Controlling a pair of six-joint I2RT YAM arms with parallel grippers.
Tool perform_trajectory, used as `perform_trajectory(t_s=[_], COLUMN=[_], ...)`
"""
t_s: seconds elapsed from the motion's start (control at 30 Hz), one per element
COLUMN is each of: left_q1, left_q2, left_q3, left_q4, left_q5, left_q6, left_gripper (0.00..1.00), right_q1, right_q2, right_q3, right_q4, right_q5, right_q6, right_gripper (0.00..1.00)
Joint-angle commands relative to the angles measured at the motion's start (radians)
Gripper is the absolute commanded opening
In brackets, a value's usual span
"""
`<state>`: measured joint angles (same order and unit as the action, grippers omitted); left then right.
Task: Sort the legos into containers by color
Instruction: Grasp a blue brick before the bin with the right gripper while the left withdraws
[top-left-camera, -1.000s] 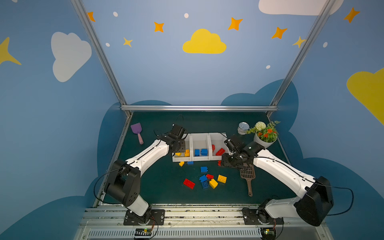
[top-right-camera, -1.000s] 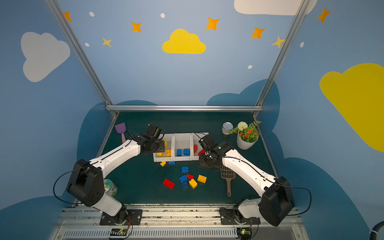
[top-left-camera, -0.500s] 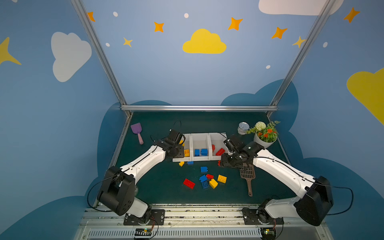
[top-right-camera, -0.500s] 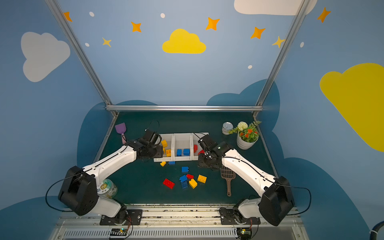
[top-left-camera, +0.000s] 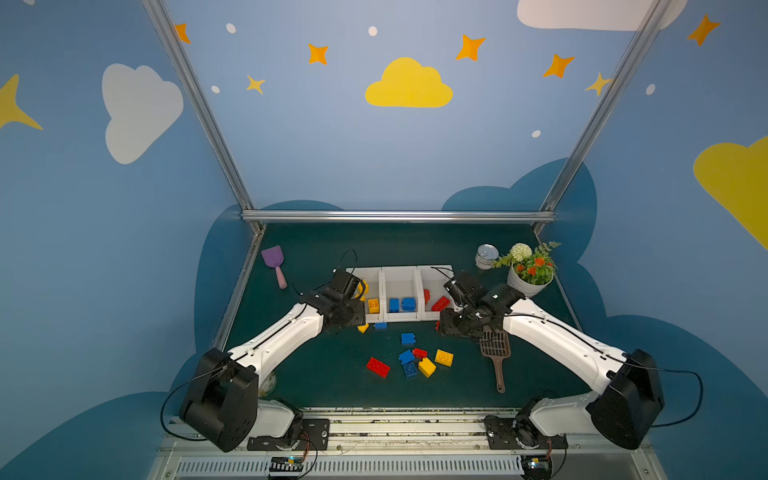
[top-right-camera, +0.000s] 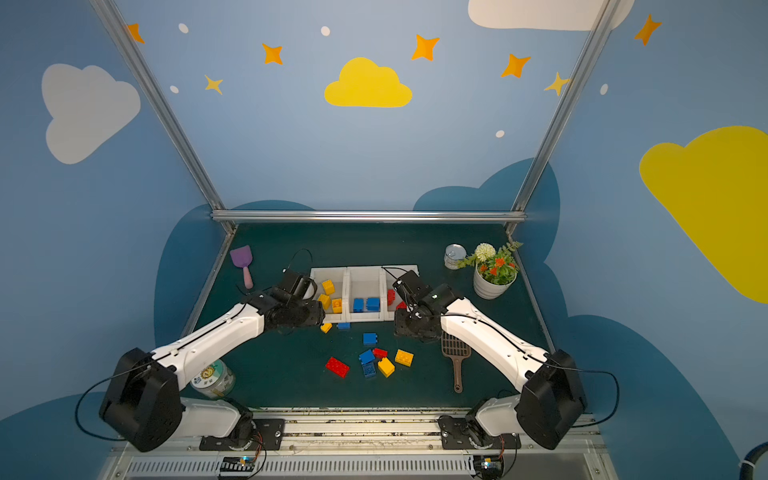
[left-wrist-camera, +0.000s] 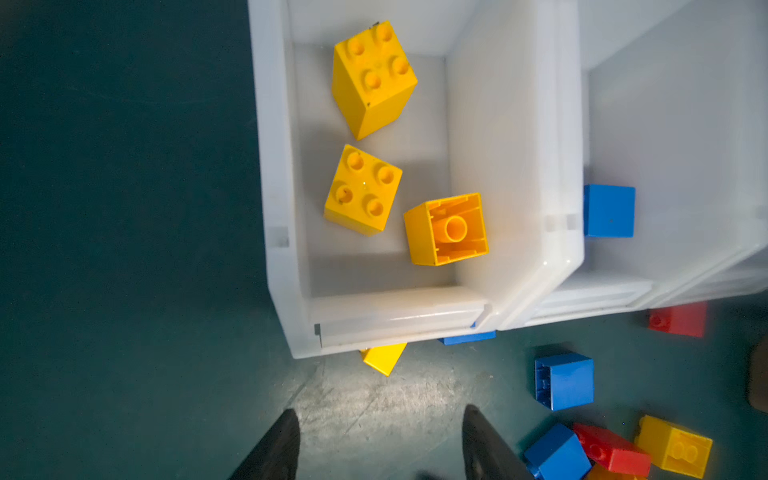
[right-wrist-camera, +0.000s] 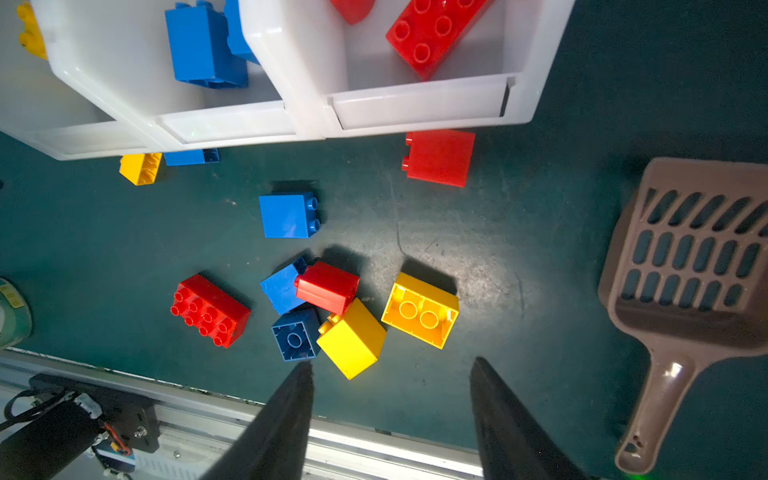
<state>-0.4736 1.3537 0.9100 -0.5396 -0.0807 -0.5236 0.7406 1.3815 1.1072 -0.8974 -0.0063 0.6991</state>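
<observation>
The left fingers (left-wrist-camera: 274, 449) stand moderately apart with nothing between them, over bare surface (left-wrist-camera: 124, 291) just in front of the left container (left-wrist-camera: 278, 187). A second ago that arm reached over this container, and it has since drawn back. Three yellow legos (left-wrist-camera: 363, 189) lie inside, so a drop looks finished. The right fingers (right-wrist-camera: 286, 415), likewise apart and empty, hover above the loose pile (right-wrist-camera: 332, 286) much as before. Blue legos (top-left-camera: 401, 304) sit in the middle container (top-left-camera: 399, 276) and red legos (top-left-camera: 440, 303) in the right container (top-left-camera: 434, 272). About ten remain loose, the nearest a yellow brick (left-wrist-camera: 384, 357).
</observation>
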Motion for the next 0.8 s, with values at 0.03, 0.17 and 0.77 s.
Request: perform_trajectory(t_s=[0.03, 0.17, 0.77], left_q1=[-0.002, -0.004, -0.007], left_q2=[-0.076, -0.158, -0.480], left_q3=[-0.050, -0.123, -0.347], left_q4=[-0.004, 0.022, -0.033], left_q5=[-0.003, 0.010, -0.013], left_q6=[-0.043, -0.087, -0.248], left_gripper=[0.63, 0.63, 0.63], right_q1=[0.040, 0.080, 0.155], right_q2=[0.047, 0.097, 0.407], right_q3=[-0.006, -0.005, 0.171], right_q4=[-0.003, 0.021, 0.094], right_q5=[-0.008, -0.015, -0.021], right_q6=[-0.003, 0.007, -0.032], right_gripper=[0.61, 0.61, 0.66])
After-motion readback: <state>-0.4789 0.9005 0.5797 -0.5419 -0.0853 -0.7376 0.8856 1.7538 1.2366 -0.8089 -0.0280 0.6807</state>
